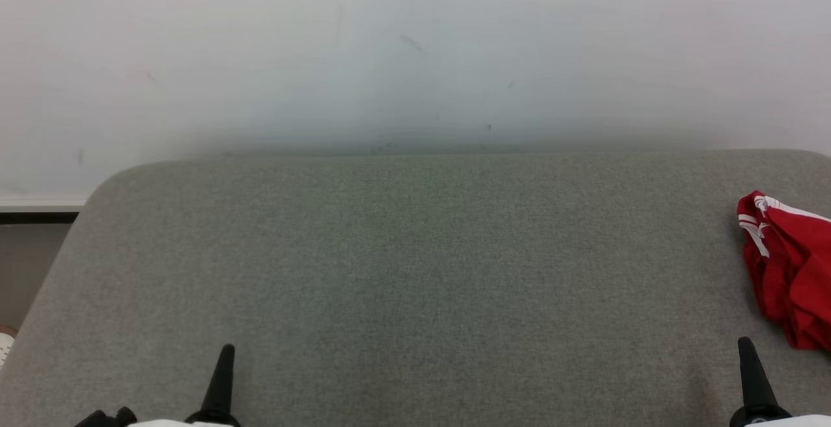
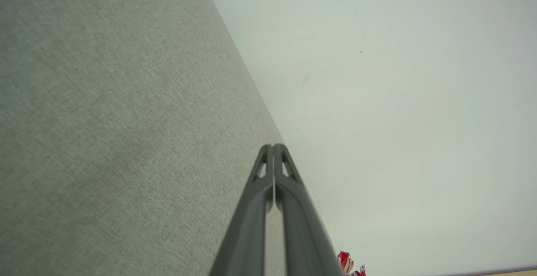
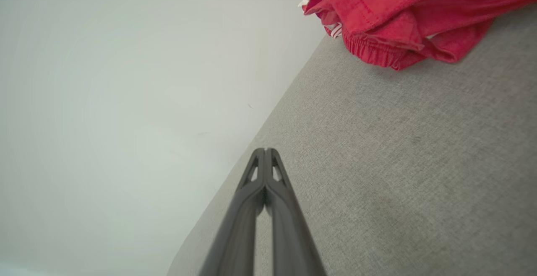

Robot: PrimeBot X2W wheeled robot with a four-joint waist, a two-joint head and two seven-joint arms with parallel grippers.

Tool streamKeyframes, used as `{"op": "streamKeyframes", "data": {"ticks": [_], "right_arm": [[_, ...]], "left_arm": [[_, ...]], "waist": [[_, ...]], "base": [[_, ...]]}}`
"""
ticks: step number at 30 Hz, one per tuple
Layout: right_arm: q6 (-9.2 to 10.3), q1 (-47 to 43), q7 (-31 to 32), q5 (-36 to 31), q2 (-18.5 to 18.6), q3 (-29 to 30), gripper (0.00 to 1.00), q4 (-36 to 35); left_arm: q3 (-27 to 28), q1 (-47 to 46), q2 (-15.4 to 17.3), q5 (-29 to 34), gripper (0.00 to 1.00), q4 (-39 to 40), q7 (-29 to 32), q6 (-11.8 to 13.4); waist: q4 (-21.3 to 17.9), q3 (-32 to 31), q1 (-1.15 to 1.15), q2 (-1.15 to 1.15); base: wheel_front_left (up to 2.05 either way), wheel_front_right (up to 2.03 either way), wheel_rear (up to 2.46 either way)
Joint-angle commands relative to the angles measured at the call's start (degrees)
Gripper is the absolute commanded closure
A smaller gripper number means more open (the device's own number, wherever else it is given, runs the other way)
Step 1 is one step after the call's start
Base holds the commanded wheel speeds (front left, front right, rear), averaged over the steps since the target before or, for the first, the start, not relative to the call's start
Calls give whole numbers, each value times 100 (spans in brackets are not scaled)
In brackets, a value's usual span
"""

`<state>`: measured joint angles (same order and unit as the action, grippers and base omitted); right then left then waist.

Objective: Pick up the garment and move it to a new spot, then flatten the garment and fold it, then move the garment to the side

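The garment (image 1: 789, 271) is red cloth with white stripes, bunched up at the right edge of the grey surface (image 1: 415, 271) and cut off by the head view's edge. It fills the top right of the right wrist view as the same crumpled garment (image 3: 402, 11), and a scrap of the garment (image 2: 348, 264) peeks out at the bottom of the left wrist view. My left gripper (image 1: 225, 351) stands shut at the lower left, holding nothing. My right gripper (image 1: 745, 344) is shut and empty at the lower right, just left of and below the cloth. Both pairs of fingers press together, left (image 2: 273, 147) and right (image 3: 265, 151).
The grey fabric surface ends at a pale wall (image 1: 415, 57) behind it. Its rounded left corner (image 1: 110, 183) drops off toward a white ledge (image 1: 39, 205) and the floor beyond.
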<state>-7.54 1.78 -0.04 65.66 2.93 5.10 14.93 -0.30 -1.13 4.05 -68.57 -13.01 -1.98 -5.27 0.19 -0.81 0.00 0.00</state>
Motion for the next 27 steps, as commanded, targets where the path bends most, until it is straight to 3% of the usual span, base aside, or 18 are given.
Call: {"op": "streamKeyframes", "data": {"ticks": [1,27], "right_arm": [[5,117,31,167,17,29,100,-58],[7,317,370,1515,7,96,100,-88]], "left_arm": [[45,-111,45,-128,100,20,38,-39],[298,-334,35,-1433,100,-43,400,-145]], "waist": [[0,2,0,0],[-9,48,0,0]], "base": [[0,0,0],[0,0,0]]}}
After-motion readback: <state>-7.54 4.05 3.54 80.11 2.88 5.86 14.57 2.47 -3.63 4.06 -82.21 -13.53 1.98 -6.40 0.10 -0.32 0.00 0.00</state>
